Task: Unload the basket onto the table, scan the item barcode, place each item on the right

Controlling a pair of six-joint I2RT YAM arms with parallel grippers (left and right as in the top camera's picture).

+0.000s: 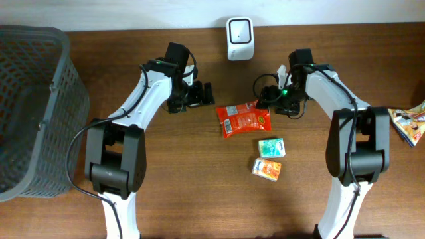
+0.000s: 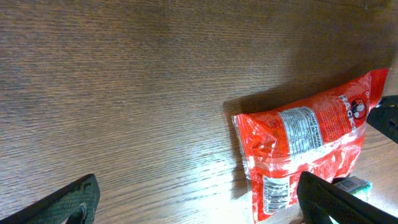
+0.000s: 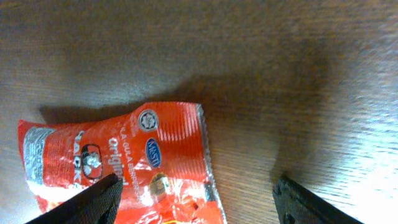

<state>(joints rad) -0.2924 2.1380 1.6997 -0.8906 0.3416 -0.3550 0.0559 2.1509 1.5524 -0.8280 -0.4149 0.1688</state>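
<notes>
Red packet (image 1: 244, 120) lies between scanner (image 1: 239, 38) and green box (image 1: 271, 147).

red packet (image 3: 124, 155) – reads "origi…", perhaps "gula" – rest blurred.

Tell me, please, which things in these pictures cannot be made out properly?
Red packet, left wrist view: the print is too small to read, and the gripper finger hides a bit of the packet.
Same packet, right wrist view: blurred, lower part cut off by the bottom edge.
Colourful packet, overhead view: cut off by the right edge.
Green box and orange box, overhead view: labels too small to read.
</notes>
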